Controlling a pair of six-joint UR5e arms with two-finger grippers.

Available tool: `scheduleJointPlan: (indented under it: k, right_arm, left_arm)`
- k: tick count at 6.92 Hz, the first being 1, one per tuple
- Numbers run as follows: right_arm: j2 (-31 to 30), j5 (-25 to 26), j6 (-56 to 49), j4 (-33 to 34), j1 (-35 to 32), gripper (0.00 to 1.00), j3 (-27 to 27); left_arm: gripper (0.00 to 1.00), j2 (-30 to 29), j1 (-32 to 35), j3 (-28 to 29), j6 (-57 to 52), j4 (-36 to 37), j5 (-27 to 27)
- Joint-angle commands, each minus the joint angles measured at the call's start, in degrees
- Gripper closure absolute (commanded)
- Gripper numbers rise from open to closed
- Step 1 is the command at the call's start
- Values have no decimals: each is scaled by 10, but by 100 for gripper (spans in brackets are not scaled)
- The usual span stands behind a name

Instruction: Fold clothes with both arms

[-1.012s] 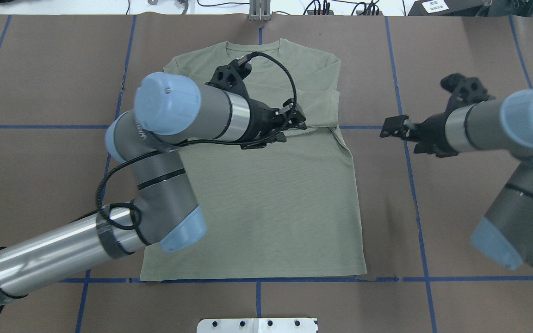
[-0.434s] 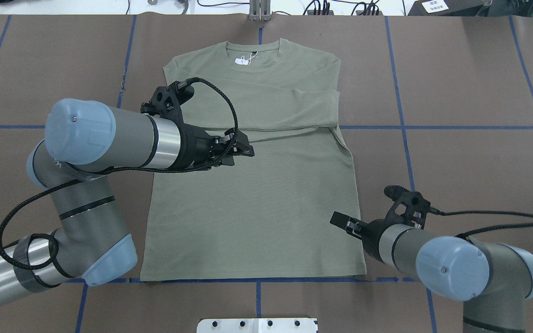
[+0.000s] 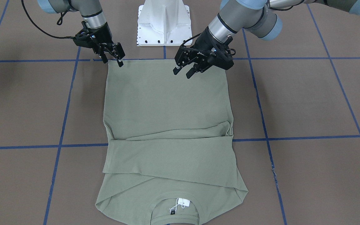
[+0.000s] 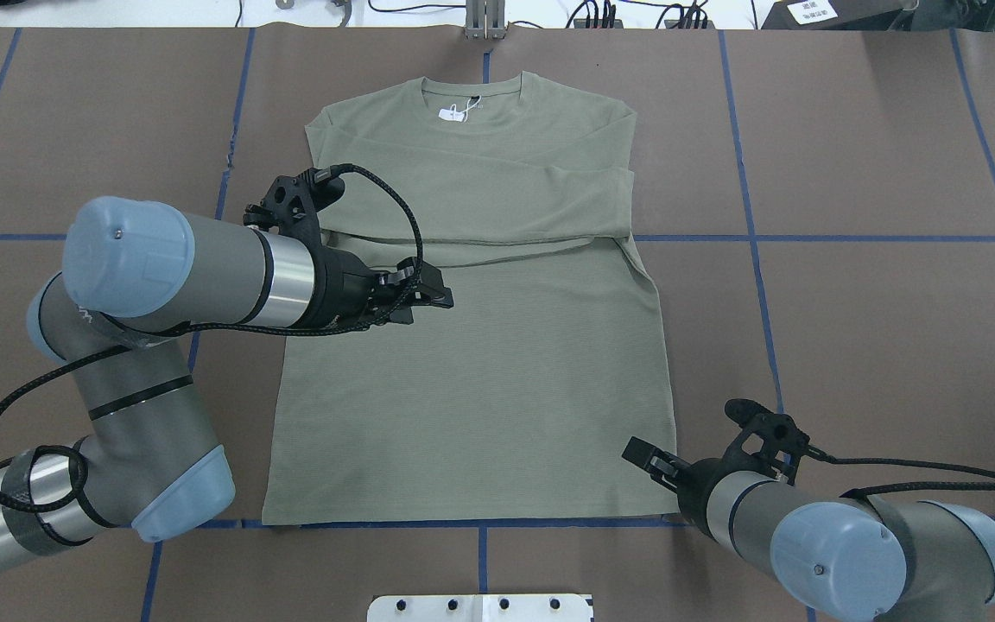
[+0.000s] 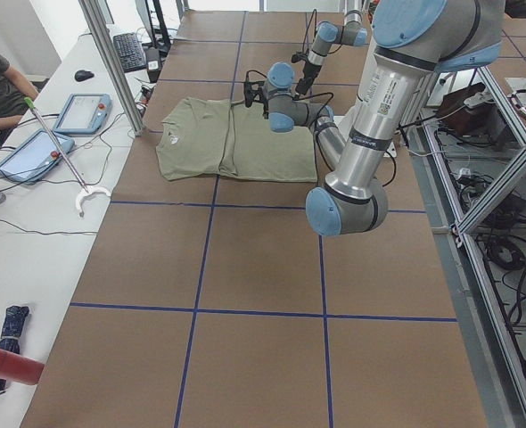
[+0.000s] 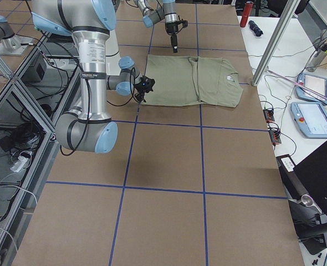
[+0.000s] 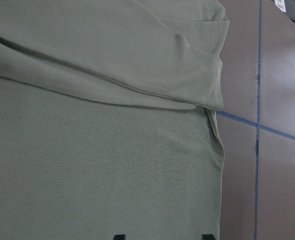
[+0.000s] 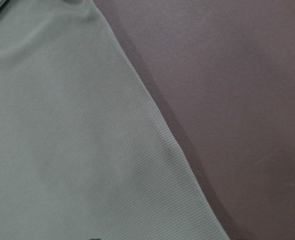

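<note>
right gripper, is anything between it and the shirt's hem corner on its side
Nothing visible stands in the way. The right gripper is open right at that hem corner of the shirt, and only flat cloth and bare brown table lie around it.

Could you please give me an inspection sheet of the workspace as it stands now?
Surface: brown table cover with blue tape grid.
Job's things: sage-green shirt lies flat, both sleeves folded across the chest; white hang tag at the collar.
Clutter: nothing seen.
Grippers: left pincer open, above the shirt; right pincer open, near a hem corner.
Cables: black cable loops off left wrist; second cable trails from right wrist.
Surroundings: white pedestal base; side bench with tablets; seated person.
</note>
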State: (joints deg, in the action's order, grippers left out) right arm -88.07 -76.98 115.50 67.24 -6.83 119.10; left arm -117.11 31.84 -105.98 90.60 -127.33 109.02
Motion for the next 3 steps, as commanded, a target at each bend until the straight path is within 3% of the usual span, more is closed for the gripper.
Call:
scheduleJointPlan:
  k: [1, 3]
  right_arm:
    - [-17, -3, 22, 0, 9, 9, 1]
    - [-18, -3, 27, 0, 16, 12, 2]
  left_arm:
    - [34, 1, 0, 1, 0, 0, 1]
    - [34, 1, 0, 2, 0, 0, 2]
